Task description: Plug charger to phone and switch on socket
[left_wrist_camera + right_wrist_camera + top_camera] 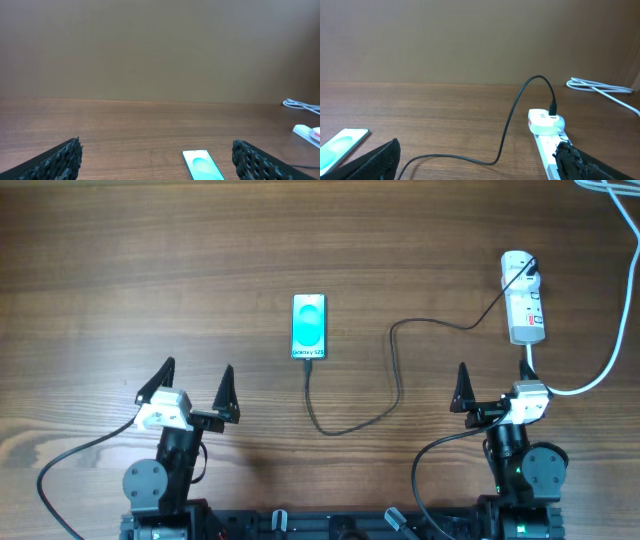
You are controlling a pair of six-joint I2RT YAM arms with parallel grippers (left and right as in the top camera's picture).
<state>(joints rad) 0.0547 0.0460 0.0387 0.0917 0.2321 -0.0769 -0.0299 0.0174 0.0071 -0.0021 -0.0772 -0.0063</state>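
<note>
Charger (396, 365): one, its black cable looping from the one socket (522, 298) at 2 o'clock to the near edge of the one phone (309, 327) at centre. My two claws, left (196, 370) at 8 o'clock and right (495, 380) at 4, gape wide, holding nothing. Bare surface (120, 260) spreads toward 10 o'clock; one white cord (600, 377) curls beside my right claw.

Overhead camera looks straight down on the whole bench (100, 260). Both wrist cameras sit low near it, facing a far wall (160, 45). All three views share the phone (309, 327).
</note>
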